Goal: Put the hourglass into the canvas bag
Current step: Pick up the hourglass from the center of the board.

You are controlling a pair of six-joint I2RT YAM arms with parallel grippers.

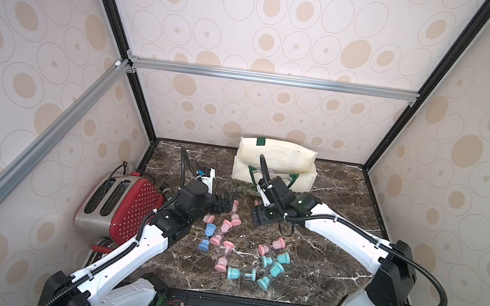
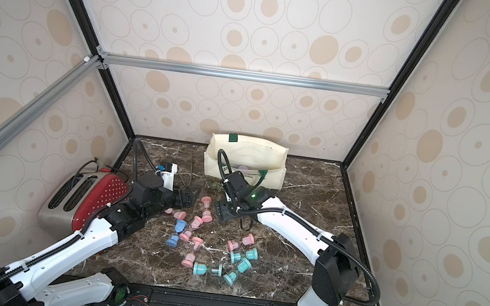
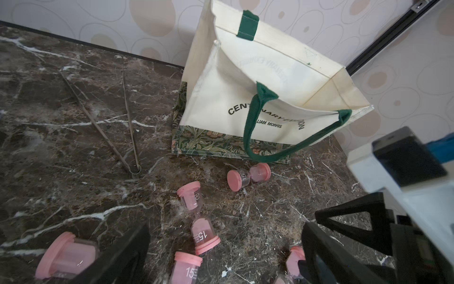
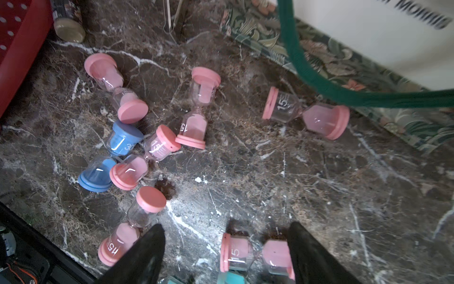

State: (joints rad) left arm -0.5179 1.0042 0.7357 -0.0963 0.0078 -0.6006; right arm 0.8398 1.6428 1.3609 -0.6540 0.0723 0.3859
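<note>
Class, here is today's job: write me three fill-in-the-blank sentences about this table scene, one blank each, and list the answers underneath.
1. The handles of the bag are ____ in colour.
2. The blue hourglass bears the number ____ on its glass.
3. The dotted side of the toaster is ____ in colour.

Missing words: green; 30; red

canvas bag [image 1: 281, 158]: cream, green handles, upright, mouth open | hourglasses [image 1: 241, 274]: pink, teal, blue, lying scattered before it
</note>
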